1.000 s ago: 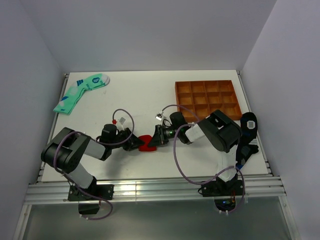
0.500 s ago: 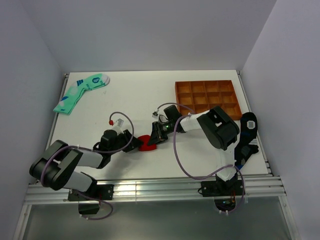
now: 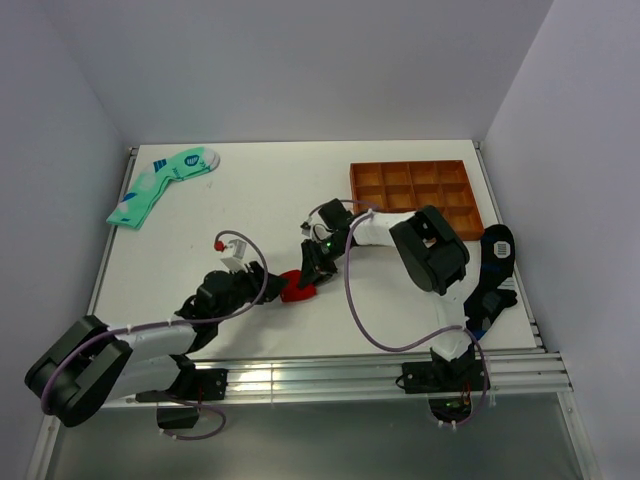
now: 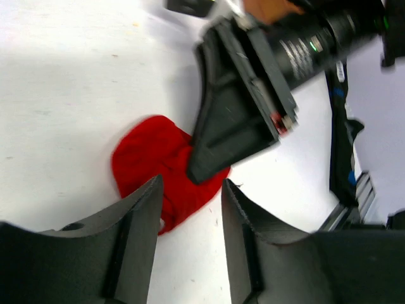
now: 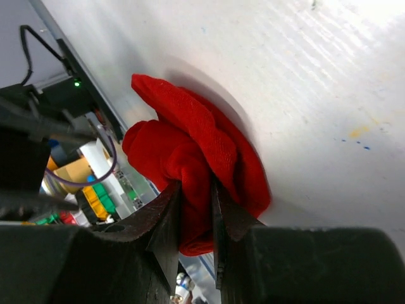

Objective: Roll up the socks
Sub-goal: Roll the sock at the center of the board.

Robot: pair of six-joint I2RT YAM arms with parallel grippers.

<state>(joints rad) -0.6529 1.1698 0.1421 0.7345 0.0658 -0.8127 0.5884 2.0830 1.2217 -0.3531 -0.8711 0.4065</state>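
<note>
The red socks [image 3: 296, 287] lie bunched in a small lump on the white table, near the middle front. In the right wrist view the red socks [image 5: 190, 158] are pinched between my right gripper's [image 5: 196, 190] jaws, which are shut on a fold of the fabric. In the left wrist view the socks [image 4: 155, 171] lie just ahead of my left gripper [image 4: 190, 193], whose fingers stand apart and hold nothing; the right gripper's black finger presses into the lump from above. In the top view my left gripper [image 3: 268, 288] is left of the socks and my right gripper [image 3: 310, 272] is on their right.
A brown compartment tray [image 3: 415, 195] stands at the back right. A mint-green sock with blue marks [image 3: 160, 185] lies at the back left. A black sock with white pattern [image 3: 497, 250] lies at the right edge. Cables loop over both arms.
The left arm has stretched out lower and its gripper risen a little beside the socks. The right gripper swung round to come at the socks from the back right.
</note>
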